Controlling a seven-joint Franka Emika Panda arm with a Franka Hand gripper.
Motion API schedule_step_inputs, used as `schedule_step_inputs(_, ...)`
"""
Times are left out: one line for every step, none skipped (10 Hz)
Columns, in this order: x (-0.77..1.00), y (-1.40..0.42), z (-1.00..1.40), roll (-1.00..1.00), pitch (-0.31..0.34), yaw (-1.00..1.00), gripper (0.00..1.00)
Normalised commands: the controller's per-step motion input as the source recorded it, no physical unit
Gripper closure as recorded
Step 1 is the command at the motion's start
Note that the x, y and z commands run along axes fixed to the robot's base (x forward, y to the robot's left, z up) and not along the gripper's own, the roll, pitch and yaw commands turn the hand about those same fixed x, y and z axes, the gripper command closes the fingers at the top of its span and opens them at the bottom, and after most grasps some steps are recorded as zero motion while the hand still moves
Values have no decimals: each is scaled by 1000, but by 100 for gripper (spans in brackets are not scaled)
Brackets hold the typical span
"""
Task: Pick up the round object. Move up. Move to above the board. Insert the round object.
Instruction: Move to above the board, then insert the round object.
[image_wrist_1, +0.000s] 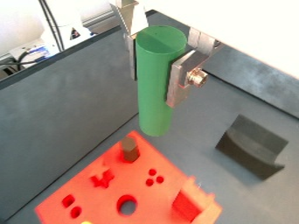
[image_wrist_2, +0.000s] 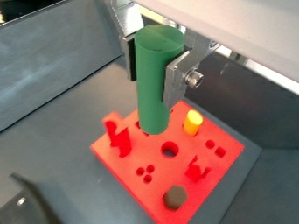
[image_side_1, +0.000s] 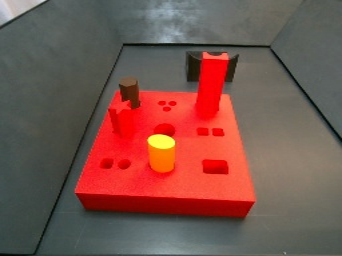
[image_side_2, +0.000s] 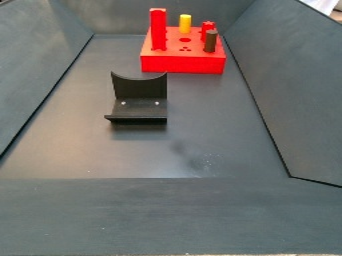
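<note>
Holding: your gripper (image_wrist_1: 160, 54) was closed on the round object (image_wrist_1: 156, 92), its fingers (image_wrist_1: 180, 77) pressed against the upper part of the peg's sides.
Position: the peg hung in the air above the surface, its lower end over the edge of the board (image_wrist_1: 82, 188) in both wrist views — not yet in any hole.
Axis: the long axis ran straight down along the fingers, flat top end up by the gripper, flat bottom end pointing at the board.
Handling: you should have judged it rigid and light, with a smooth skin that could slip or swing if the squeeze were loose; a high grip on the sides left most of its length free for insertion.
Board: the round hole (image_wrist_2: 170, 150) was open near the middle; the yellow cylinder (image_wrist_2: 193, 120), brown cylinder (image_side_1: 130, 93) and red post (image_side_1: 210, 82) stood in other places.
Fixture: it (image_side_2: 136, 97) stood apart on the surface — clear of your path.
</note>
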Motion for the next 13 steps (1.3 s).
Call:
schedule_step_inputs(111, -337, 71, 10, 123, 4, 100)
schedule_step_inputs(0, 0, -20, 0, 0, 0, 100)
schedule_step_inputs(0, -20, -40, 0, -19, 0, 100)
schedule_step_inputs(0, -383, -609, 107, -83, 0, 100)
schedule_step_inputs(149, -366, -1000, 27, -6, 0, 100)
schedule_step_inputs(166, -374, -1000, 19, -10, 0, 100)
schedule_step_inputs(180, -360, -1000, 19, -13, 0, 100)
schedule_step_inputs(254, -231, -1000, 20, -14, -46, 100)
schedule_step_inputs(94, -63, -1000, 20, -1, -69, 100)
schedule_step_inputs(0, 0, -1000, 29, -1, -83, 100)
schedule_step_inputs(-137, 3, -1000, 63, -19, -49, 100)
schedule_step_inputs(-97, 0, -1000, 79, -66, -9, 100)
schedule_step_inputs(-43, 0, -1000, 100, -99, -34, 100)
